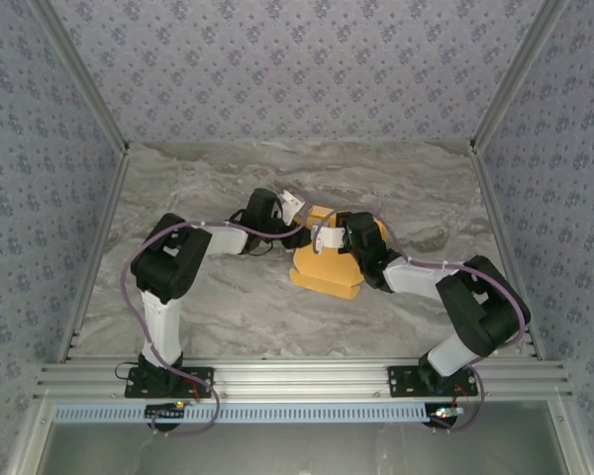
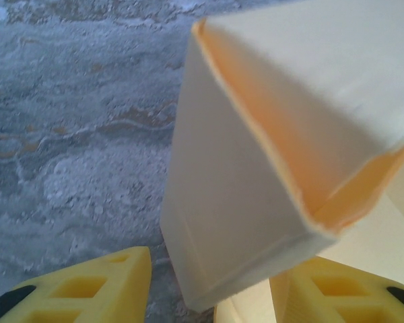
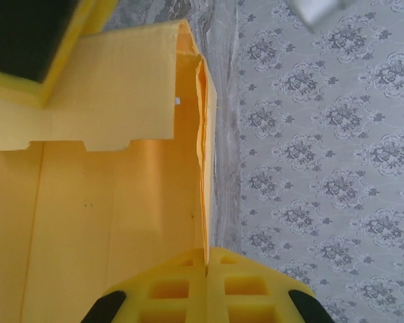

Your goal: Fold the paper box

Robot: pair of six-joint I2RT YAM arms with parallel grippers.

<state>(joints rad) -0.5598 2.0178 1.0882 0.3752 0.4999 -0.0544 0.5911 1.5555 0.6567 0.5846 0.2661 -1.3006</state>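
The paper box point(image 1: 327, 272) is yellow-orange card, partly folded, lying mid-table between both arms. In the left wrist view a raised corner of the box point(image 2: 242, 168) stands between the spread yellow fingers of my left gripper point(image 2: 212, 269). Bare table shows between the left finger point(image 2: 101, 286) and the card. The right finger point(image 2: 343, 289) lies against the card. My right gripper point(image 3: 207, 252) is shut on the thin upright edge of a box wall point(image 3: 203, 155), with the box's inner face point(image 3: 121, 202) to its left. From above, the left gripper point(image 1: 302, 237) and right gripper point(image 1: 325, 230) meet at the box's far end.
The grey marbled table point(image 1: 228, 317) is walled by patterned panels point(image 1: 297, 69) at the back and both sides. A metal rail point(image 1: 297, 378) carrying the arm bases runs along the near edge. One yellow finger of the left gripper point(image 3: 34, 40) rests on a notched flap.
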